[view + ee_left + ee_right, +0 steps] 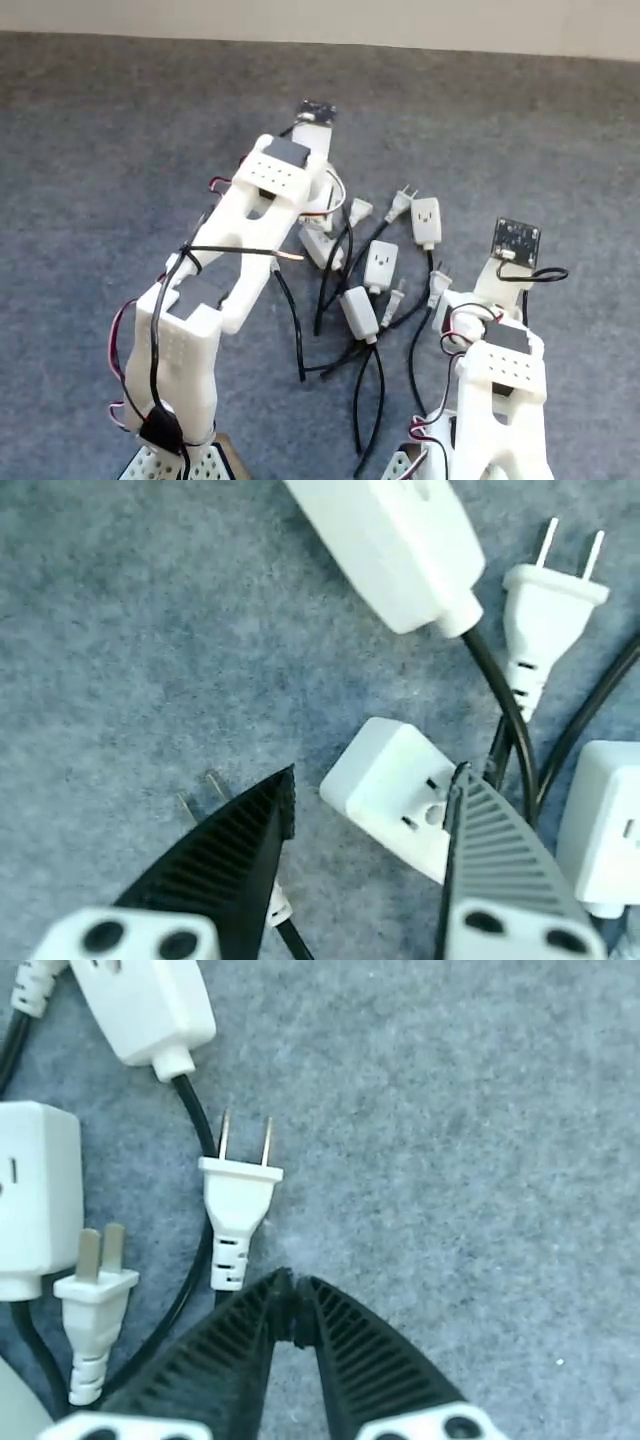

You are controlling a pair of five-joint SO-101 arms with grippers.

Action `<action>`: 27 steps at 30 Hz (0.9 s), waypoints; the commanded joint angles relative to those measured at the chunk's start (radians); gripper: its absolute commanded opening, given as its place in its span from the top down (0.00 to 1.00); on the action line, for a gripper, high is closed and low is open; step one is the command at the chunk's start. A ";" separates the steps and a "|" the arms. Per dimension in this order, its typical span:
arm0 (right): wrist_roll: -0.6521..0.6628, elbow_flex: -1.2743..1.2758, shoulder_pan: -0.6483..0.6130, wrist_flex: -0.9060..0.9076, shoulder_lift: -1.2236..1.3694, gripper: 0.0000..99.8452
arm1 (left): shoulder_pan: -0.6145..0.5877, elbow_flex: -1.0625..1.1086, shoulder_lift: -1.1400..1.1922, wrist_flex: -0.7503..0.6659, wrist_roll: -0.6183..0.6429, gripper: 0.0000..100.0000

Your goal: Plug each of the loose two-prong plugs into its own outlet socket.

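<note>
My left gripper is spread open, its ribbed fingers either side of a boxy white socket on the grey carpet. My right gripper is closed, its tips touching, just behind a white plug with a ridged neck. From above, thin black cords tangle between the arms.

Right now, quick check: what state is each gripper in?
Left gripper: open, with a white outlet socket between its fingers.
Right gripper: shut and empty, its tips near a two-prong plug.
</note>
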 commanded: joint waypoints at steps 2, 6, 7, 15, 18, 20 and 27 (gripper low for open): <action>-0.006 -0.012 -0.010 -0.019 0.001 0.99 | 0.039 -0.024 0.044 0.005 0.015 0.75; -0.006 -0.008 -0.010 -0.019 0.001 0.99 | 0.088 -0.025 0.131 -0.023 0.009 0.75; -0.006 -0.008 -0.010 -0.019 0.001 0.99 | 0.091 -0.025 0.148 -0.035 0.006 0.75; -0.006 -0.002 -0.010 -0.064 0.008 0.99 | -0.005 -0.131 0.131 0.049 -0.187 0.93; -0.006 -0.002 -0.010 -0.065 0.008 0.99 | -0.091 -0.236 0.117 0.138 -0.233 0.93; -0.006 -0.002 -0.018 -0.065 0.008 0.99 | -0.145 -0.328 0.114 0.196 -0.296 0.93; -0.006 0.038 -0.053 -0.065 0.001 0.99 | -0.312 -0.845 0.114 0.480 -0.474 0.93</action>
